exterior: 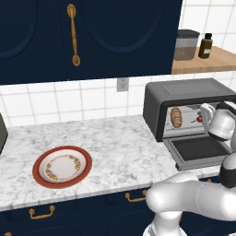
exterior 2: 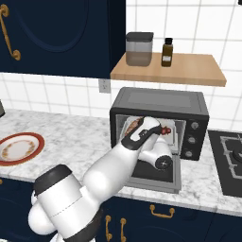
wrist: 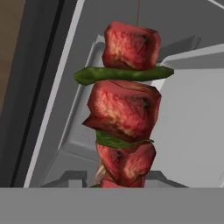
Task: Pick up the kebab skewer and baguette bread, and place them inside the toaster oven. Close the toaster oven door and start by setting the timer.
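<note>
Nearest the base, the white arm [exterior 2: 113, 165] rose from the lower edge and reached forward into the toaster oven [exterior 2: 160, 101], which sat on the marble counter [exterior: 115, 152] at about 3 o'clock in the left base view.

The toaster oven door [exterior: 200, 150] lay dropped flat toward the base, glass panel up, with the wrist directly above it.

The gripper [exterior 2: 160, 130] was inside the oven mouth. In the hand view the kebab skewer [wrist: 124, 105] ran up from 6 o'clock toward 12, red meat chunks alternating with green slices, close to the lens, its lower end going out of frame where the fingertips were. The claw looked pinched on the kebab skewer; the fingertips themselves showed on either side of the food. In the right base view a small red chunk [exterior 2: 166, 130] showed just past the hand, at 3 o'clock of it, inside the cavity.

Behind the skewer the hand view showed light grey inner walls and a tray edge.

The baguette bread [exterior: 176, 118] lay inside the oven, toward the cavity's left side in the left base view, at about 9 o'clock of the gripper, apart from it.

A red-rimmed plate [exterior: 62, 167] sat on the counter at 9 o'clock of the oven, well apart.

Farthest, a wooden shelf [exterior 2: 175, 71] above the oven carried a grey canister [exterior 2: 139, 48] and a dark bottle [exterior 2: 167, 52].
</note>
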Controlling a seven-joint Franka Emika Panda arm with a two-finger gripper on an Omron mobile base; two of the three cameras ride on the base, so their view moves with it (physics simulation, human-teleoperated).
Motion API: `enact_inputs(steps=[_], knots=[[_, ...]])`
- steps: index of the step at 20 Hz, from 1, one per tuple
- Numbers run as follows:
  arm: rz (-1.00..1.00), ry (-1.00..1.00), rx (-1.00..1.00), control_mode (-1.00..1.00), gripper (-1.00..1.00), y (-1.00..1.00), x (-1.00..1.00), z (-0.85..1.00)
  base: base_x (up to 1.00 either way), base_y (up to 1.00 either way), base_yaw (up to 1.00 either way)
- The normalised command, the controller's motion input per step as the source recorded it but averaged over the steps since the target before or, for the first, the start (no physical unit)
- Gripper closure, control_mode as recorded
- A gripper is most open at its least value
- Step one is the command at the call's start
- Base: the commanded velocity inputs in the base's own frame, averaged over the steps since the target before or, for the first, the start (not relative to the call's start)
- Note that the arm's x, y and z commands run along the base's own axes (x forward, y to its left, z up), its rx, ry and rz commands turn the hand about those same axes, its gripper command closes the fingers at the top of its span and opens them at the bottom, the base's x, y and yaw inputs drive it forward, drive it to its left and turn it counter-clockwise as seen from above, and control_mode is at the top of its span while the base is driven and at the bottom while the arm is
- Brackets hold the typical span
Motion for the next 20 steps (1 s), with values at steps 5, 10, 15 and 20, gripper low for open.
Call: enact_inputs(steps=[5,10,15,20], knots=[[-0.04,0.00,0.00,-1.00,1.00,0.00,0.02,-0.07,0.00,0.00,0.00],[-0.02,0.00,0.00,-1.00,1.00,-0.01,0.00,-0.09,0.00,0.00,0.00],[-0.01,0.01,0.00,-1.00,1.00,-0.04,0.01,0.00,0.00,0.00,0.00],[0.00,0.04,0.02,-1.00,1.00,-0.12,0.00,0.00,0.00,0.00,0.00]])
